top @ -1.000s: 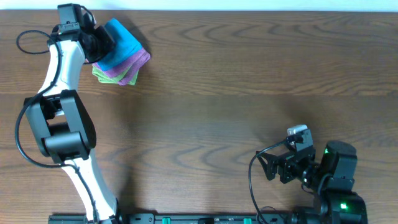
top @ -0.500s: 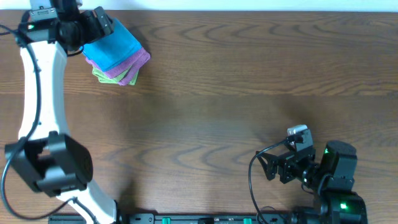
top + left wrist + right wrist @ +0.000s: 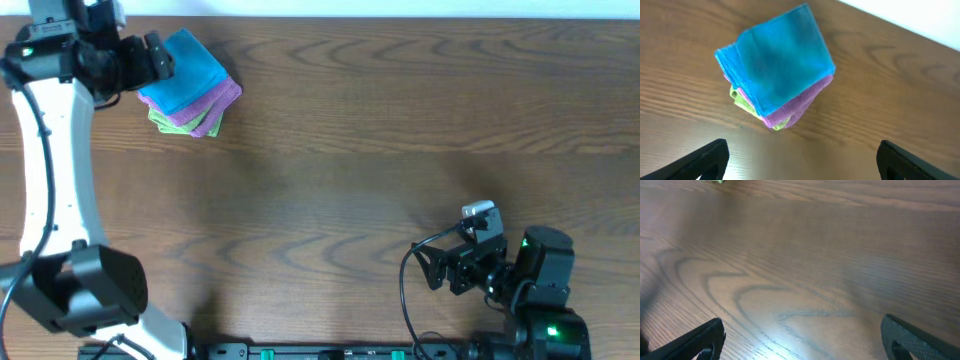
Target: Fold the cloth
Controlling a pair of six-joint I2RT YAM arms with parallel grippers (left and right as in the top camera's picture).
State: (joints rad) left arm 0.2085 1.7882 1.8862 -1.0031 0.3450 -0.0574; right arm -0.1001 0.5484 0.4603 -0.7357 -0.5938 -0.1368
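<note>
The sky-blue cloth lies folded into a small square on top of a stack at the table's far left corner. In the left wrist view the cloth rests flat with nothing touching it. My left gripper hovers just left of the stack, open and empty; its two dark fingertips stand wide apart over bare wood, short of the stack. My right gripper stays at the near right, open over bare table with nothing between its fingers.
Under the blue cloth lie a folded purple cloth and a folded green cloth, both peeking out at the near edge. The table's far edge meets a white wall just behind the stack. The right arm's base and cables sit at the near right.
My left gripper was shut at the blue cloth a second ago. It has opened, let go and drawn back to the left, leaving the cloth on the stack. The right arm is unmoved.
</note>
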